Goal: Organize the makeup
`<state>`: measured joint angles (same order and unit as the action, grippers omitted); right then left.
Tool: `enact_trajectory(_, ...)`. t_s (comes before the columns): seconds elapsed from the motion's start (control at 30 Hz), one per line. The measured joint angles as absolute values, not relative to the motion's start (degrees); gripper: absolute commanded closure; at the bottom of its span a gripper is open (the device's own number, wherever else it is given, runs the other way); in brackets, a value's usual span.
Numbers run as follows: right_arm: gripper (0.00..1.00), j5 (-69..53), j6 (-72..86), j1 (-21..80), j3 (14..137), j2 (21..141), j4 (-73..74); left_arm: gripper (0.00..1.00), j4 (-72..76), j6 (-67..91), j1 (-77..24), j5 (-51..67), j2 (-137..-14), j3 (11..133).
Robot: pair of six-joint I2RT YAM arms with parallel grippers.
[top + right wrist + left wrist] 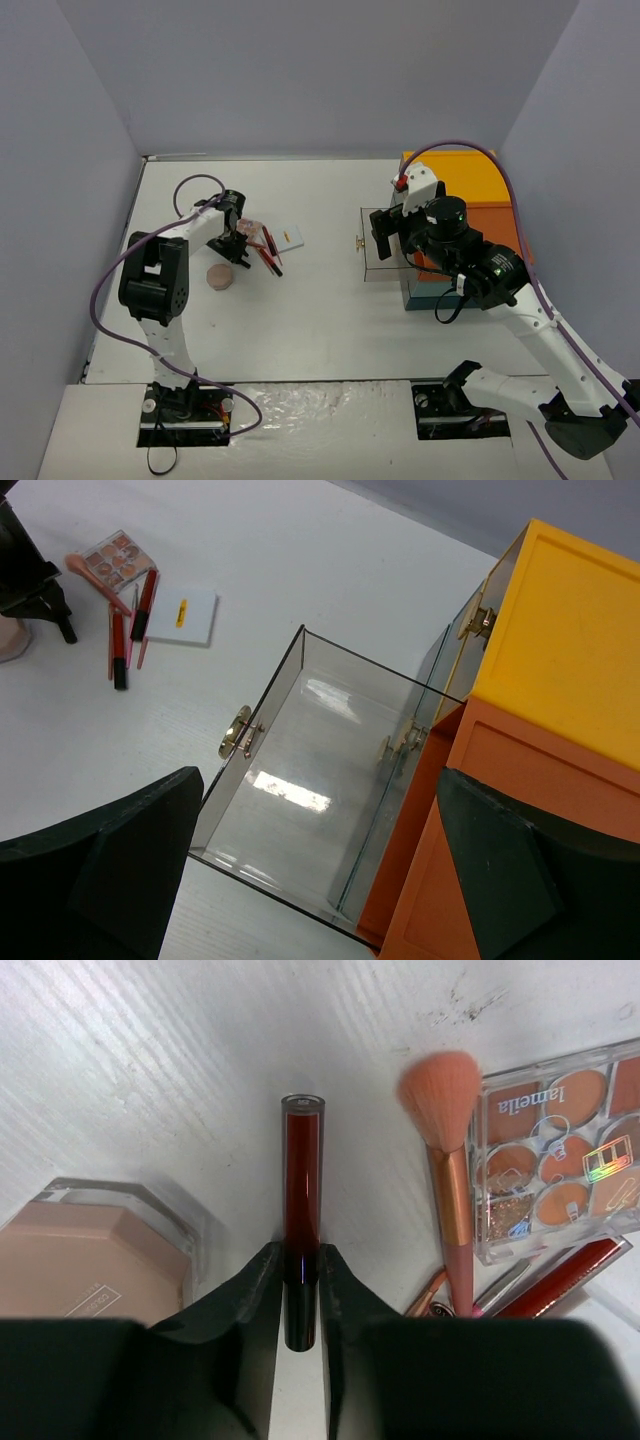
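Plain grey walls (300, 70) enclose a white table (330, 320).

The eyeshadow palette (560, 1150) has "lameila" printed on its clear lid.

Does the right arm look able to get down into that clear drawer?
Probably yes. The right end effector hangs open just above the clear drawer, which stands pulled out of the orange box, open on top, with nothing inside to block it.

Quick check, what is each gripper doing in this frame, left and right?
Left gripper: closed on the dark red lip gloss tube.
Right gripper: open, nothing between its fingers.
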<state>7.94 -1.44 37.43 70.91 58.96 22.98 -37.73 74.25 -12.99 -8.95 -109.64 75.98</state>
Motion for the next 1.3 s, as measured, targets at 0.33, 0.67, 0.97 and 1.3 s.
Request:
enact_trajectory(0.33, 0.00, 9.9, -1.5, 37.4, 72.0, 58.8, 23.3, 1.00, -36.7, 68.1, -14.2, -5.3, -100.0, 76.1)
enact_trajectory(0.67, 0.00, 14.3, -1.1, 37.1, 78.6, 58.6, 23.0, 1.00, -17.8, 56.2, -30.1, 7.4, -86.1, 82.9)
enact_trajectory(0.97, 0.00, 17.7, -0.8, 37.1, 81.8, 56.5, 21.5, 0.94, -10.3, 53.7, -42.4, 16.8, -97.7, 94.0)
enact_trajectory(1.3, 0.00, 20.1, -0.5, 37.1, 81.8, 56.0, 21.2, 0.50, -14.5, 50.6, -46.8, 17.2, -102.9, 97.3)
